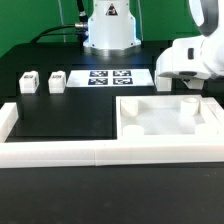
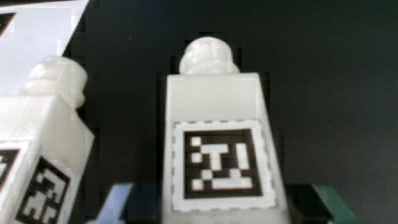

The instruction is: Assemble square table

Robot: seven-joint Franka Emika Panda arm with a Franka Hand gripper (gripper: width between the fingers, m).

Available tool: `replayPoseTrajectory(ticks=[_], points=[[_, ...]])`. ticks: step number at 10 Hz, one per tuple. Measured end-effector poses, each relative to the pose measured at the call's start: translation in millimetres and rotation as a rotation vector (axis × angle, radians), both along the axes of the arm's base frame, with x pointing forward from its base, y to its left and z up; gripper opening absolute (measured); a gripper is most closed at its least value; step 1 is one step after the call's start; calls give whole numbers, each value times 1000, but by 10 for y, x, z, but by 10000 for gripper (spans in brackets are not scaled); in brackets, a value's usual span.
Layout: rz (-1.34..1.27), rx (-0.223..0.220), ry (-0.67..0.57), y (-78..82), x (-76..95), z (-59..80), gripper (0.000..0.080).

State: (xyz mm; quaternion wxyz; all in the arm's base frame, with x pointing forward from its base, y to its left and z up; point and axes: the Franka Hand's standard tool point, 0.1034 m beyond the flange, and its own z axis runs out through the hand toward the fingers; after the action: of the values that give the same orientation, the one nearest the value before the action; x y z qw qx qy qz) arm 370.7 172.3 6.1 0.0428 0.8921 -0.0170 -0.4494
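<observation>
1. Border wall: long white, running along the worktop's front edge, with a short return up the edge on the exterior view's left.

2. Square table top: large white tray, lying flat in the front corner on the exterior view's right, just behind the border wall. Round sockets show in its floor. No leg stands in any visible socket.

3. Leg blocks, pair A: first leg block and second leg block, small, white and tagged, side by side near the rear edge on the exterior view's left, well apart from the tray.

4. Marker board: flat, at the middle of the rear edge, before the arm's base.

5. Gripper: white, low over the worktop behind the tray, near the rear corner on the exterior view's right.

6. Wrist view: gripper with dark fingers closed, one on each side of a tagged leg lying on the black surface. The leg is clamped between the fingers. A neighbouring leg lies just beside it, apart.
</observation>
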Motion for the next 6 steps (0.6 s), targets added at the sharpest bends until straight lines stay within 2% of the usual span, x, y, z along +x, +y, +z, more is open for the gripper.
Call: replayPoseTrajectory(ticks=[4,5,6], points=[[-1,0,0,-2,1,0,288],[0,9,-1,-35,65,53,288],[-26,22,-63,-160,372,383,290]])
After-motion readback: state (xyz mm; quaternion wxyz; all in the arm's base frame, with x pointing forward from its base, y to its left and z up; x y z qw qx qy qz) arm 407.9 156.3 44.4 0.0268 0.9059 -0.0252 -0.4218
